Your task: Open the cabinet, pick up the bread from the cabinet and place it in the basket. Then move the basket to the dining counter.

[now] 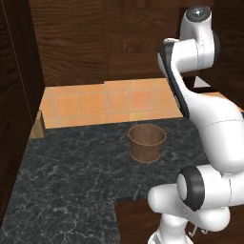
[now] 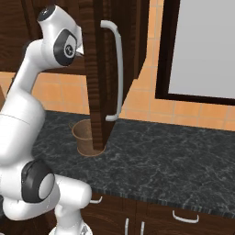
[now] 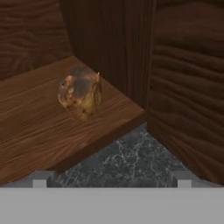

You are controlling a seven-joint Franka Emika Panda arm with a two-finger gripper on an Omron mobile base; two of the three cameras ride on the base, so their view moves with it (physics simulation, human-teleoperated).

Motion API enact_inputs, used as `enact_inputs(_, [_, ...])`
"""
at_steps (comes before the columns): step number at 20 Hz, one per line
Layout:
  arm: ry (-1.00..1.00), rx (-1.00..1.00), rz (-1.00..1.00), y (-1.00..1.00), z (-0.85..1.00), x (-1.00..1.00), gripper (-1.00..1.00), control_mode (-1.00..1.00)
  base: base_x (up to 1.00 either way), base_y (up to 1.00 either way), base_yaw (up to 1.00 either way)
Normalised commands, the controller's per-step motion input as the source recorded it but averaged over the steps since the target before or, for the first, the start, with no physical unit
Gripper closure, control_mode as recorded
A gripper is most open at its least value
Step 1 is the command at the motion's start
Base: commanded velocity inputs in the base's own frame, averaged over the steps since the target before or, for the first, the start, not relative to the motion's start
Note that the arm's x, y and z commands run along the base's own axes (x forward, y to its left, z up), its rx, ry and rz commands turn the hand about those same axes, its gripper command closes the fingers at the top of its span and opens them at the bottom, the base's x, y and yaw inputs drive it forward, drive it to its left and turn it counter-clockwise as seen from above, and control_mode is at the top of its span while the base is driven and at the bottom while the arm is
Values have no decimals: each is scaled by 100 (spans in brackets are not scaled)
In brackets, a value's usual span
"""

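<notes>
Dark marbled stone makes up the desk, backed by orange wall tiles and dark wood above. Inside the cabinet, the bread sits on the wooden shelf, near that shelf's front corner and apart from the cabinet walls. The hand view looks straight at it, with the pincer's two tips spread wide, nothing between them, well short of the bread. The cabinet door stands swung open, its long silver handle facing the right base view. Below on the desk stands the basket, upright, partly hidden behind the door's lower edge in the right base view. The arm rises beside it toward the cabinet.
</notes>
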Motion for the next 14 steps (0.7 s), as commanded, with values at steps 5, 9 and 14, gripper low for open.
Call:
enact_inputs(5, [0,-8,1,-6,0,8,-100,-100,0,0,0])
enact_inputs(9, [0,-14,0,-2,0,7,-100,-100,0,0,0])
enact_inputs(14, [0,-8,0,0,0,20,-100,-100,0,0,0])
